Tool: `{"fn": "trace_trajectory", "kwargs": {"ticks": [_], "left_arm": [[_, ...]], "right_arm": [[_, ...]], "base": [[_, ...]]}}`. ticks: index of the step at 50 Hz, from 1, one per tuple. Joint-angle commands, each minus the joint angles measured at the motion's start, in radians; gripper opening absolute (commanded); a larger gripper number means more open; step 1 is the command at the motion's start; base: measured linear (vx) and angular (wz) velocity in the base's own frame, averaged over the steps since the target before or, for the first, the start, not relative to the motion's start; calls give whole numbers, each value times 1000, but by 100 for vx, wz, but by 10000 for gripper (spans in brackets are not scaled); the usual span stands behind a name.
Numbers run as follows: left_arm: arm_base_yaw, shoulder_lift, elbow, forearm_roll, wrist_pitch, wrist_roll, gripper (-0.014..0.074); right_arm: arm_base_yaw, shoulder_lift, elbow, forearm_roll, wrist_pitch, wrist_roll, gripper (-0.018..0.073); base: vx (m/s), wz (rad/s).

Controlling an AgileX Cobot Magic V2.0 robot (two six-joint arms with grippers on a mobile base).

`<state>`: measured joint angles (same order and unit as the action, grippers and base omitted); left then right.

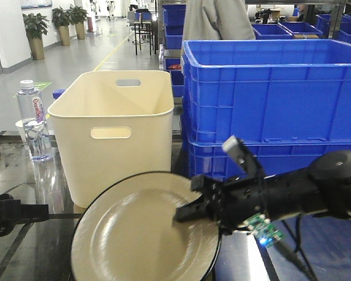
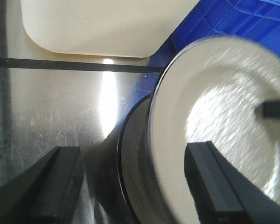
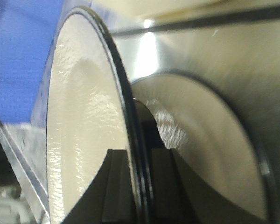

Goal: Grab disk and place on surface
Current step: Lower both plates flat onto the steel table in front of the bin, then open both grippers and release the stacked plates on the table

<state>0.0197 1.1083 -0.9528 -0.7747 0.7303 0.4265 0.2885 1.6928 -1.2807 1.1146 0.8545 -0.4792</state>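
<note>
Cream plate (image 1: 134, 234) w/ black rim is clamped at its edge in the right gripper (image 1: 186, 212), so the grab looks done. It hangs tilted over the glossy tabletop (image 2: 60, 107) beneath the gripper, not yet laid flat. Left gripper (image 2: 133, 154) sits across the plate, jaws apart, empty.

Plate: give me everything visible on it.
Round cream plate, glossy, faintly textured, thin dark rim. Tilted steeply, its right edge pinched by the right gripper, a finger on each face. Below lies the shiny table, mirroring it; whether the lower edge touches is not visible.
</note>
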Motion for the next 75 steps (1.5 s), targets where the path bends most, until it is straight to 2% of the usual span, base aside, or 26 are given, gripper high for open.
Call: {"fn": "trace_trajectory", "kwargs": {"ticks": [1, 8, 14, 29, 33, 37, 46, 50, 54, 61, 68, 75], "left_arm": [[0, -18, -24, -40, -53, 3, 553], [0, -18, -24, -40, -53, 3, 553], [0, -18, -24, -40, -53, 3, 553], [0, -19, -24, -40, -44, 3, 553], [0, -19, -24, -39, -42, 3, 553], [0, -19, -24, -39, -40, 3, 553], [0, -19, -24, -39, -48, 3, 553], [0, -19, -24, -39, -56, 3, 553], [0, -19, -24, -39, -72, 3, 545], [0, -19, -24, -40, -130, 4, 459], [0, -19, -24, -41, -211, 6, 269], [0, -19, -24, -40, -192, 6, 87]], "right_arm": [[17, -34, -31, 102, -18, -5, 30], [24, -3, -31, 89, 10, -6, 88], [24, 15, -31, 77, 30, -59, 169], [15, 11, -41, 15, 16, -152, 487], [-7, 3, -73, -52, 30, -162, 559], [-34, -15, -112, -148, 48, -159, 585], [-86, -79, -210, -389, 68, -20, 585], [-93, -108, -238, -459, 59, 26, 585], [-93, -134, -244, -482, 40, 36, 585], [-93, -160, -244, -469, 48, 68, 585], [-93, -160, -244, -471, 67, 68, 585], [-93, -160, -244, -473, 67, 68, 585]], "base": [[0, 0], [0, 0], [0, 0], [0, 0], [0, 0], [0, 0], [0, 0], [0, 0], [0, 0], [0, 0], [0, 0], [0, 0]]}}
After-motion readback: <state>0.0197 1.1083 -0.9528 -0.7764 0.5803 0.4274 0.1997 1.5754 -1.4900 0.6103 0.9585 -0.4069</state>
